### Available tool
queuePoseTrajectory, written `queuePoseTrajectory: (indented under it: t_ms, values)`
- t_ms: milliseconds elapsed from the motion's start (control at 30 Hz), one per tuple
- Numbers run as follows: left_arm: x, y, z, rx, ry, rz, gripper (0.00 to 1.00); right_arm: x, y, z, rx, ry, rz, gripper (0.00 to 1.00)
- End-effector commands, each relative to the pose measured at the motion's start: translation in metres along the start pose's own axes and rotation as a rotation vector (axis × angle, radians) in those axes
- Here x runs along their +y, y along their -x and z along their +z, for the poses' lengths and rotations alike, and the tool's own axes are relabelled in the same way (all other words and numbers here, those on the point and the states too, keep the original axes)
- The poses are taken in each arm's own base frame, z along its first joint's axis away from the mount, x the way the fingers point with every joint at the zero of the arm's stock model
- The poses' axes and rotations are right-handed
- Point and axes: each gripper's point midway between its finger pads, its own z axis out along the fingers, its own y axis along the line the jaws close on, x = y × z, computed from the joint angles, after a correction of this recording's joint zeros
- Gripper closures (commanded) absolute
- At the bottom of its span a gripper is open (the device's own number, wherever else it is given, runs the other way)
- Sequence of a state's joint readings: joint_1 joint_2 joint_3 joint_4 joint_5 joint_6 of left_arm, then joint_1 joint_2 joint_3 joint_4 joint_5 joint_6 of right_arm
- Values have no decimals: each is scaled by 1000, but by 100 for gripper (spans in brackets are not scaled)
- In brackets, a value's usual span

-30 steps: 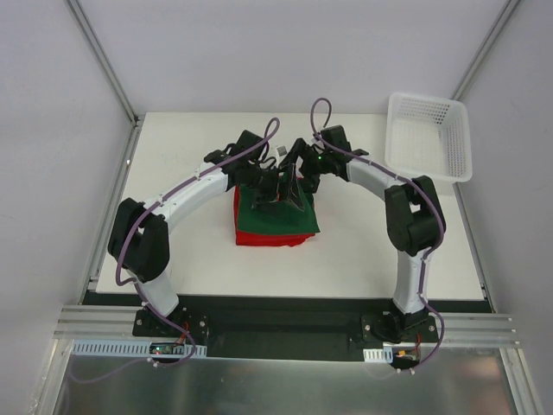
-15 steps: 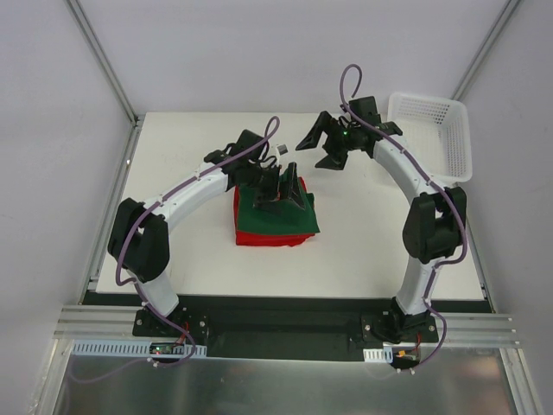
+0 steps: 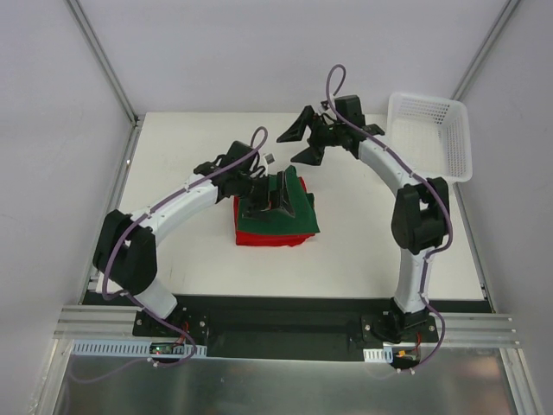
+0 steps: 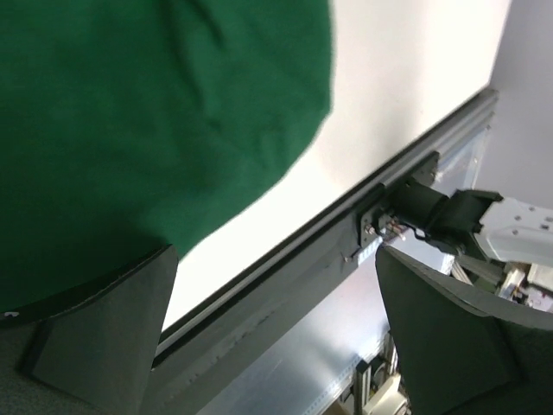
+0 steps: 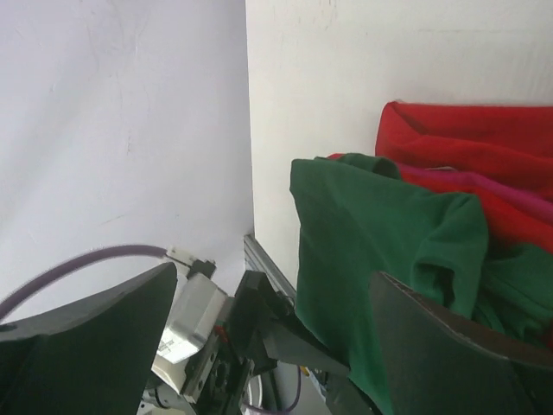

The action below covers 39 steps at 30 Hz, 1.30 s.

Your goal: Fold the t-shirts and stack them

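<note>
A folded green t-shirt (image 3: 294, 218) lies on top of a folded red t-shirt (image 3: 259, 239) at the middle of the table. My left gripper (image 3: 275, 197) is open and in the air above the pile's back part. Its left finger (image 4: 104, 328) is above the green t-shirt (image 4: 130, 112), whose back edge stands raised. Nothing is between its jaws (image 4: 275, 259). My right gripper (image 3: 289, 149) hangs open and empty in the air behind the pile. In the right wrist view the right gripper (image 5: 273, 277) faces the green t-shirt (image 5: 371, 225) and the red t-shirt (image 5: 467, 138) below it.
A white plastic basket (image 3: 453, 138) stands at the back right corner of the white table (image 3: 363, 251). Metal frame posts run up at both back corners. A rail with the arm bases runs along the near edge.
My right gripper has moved away from the pile, risen and swung to the back of the table. My left gripper stayed above the green t-shirt and shifted slightly; the shirt's back edge now stands up.
</note>
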State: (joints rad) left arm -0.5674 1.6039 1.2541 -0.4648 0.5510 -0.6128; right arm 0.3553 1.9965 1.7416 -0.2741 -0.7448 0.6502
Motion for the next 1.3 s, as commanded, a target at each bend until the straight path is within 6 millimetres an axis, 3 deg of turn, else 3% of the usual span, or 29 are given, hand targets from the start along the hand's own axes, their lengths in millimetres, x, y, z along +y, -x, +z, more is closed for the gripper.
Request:
queuePoseTrajectory:
  t_ms: [0, 233, 400, 700, 1033, 1200, 1267]
  values:
    - [19, 16, -13, -65, 34, -25, 1, 23, -8, 14, 57, 88, -17, 4]
    - [26, 55, -20, -51, -77, -22, 1, -1, -26, 33, 122, 23, -10, 4]
    - [25, 73, -21, -60, -106, -3, 1, -24, -32, 17, 118, -97, -36, 4]
    - [30, 75, -15, -47, -102, -10, 1, -65, -39, -18, 119, -244, -62, 4]
    - [30, 64, -16, -43, -95, -23, 1, -96, -50, -11, 154, -268, -43, 4]
    - [23, 66, -23, -59, -108, -12, 2, -79, -42, -14, 122, -242, -59, 4]
    - [14, 73, -35, -97, -120, 2, 2, -59, -34, -24, 90, -230, -93, 4]
